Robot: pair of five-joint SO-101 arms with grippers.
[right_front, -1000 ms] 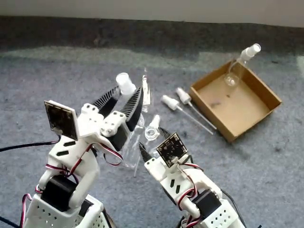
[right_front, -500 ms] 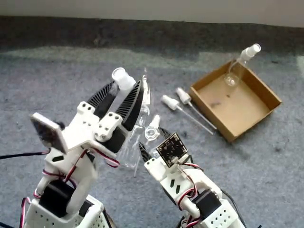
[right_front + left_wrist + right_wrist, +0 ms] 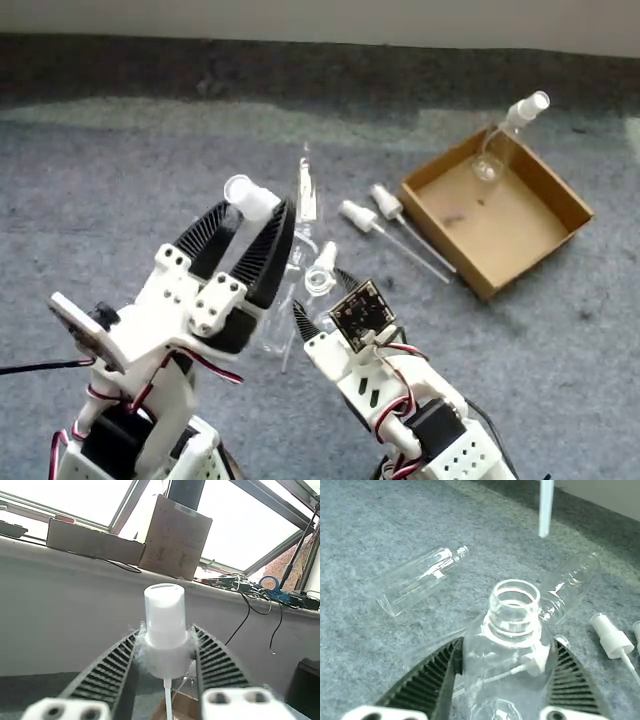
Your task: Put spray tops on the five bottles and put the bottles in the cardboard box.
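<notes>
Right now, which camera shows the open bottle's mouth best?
The right wrist view: the bottle sits close up in the right gripper, its open mouth facing the camera. The high view shows its neck small, between the arms. The left wrist view faces the spray top.

Grey carpet [image 3: 120,170] is covering the whole floor, running into a darker band [image 3: 300,70] below a pale wall [image 3: 300,18]. In the left wrist view, slanted windows [image 3: 90,500] are letting in bright daylight, with a dark post [image 3: 187,492] standing between them. A white ledge wall [image 3: 60,605] is running beneath. A tall cardboard carton [image 3: 175,535] and a long low carton [image 3: 95,542] are sitting on the ledge. Black cables [image 3: 250,615] are hanging down it; blue-handled scissors [image 3: 270,582] are lying near them.
</notes>
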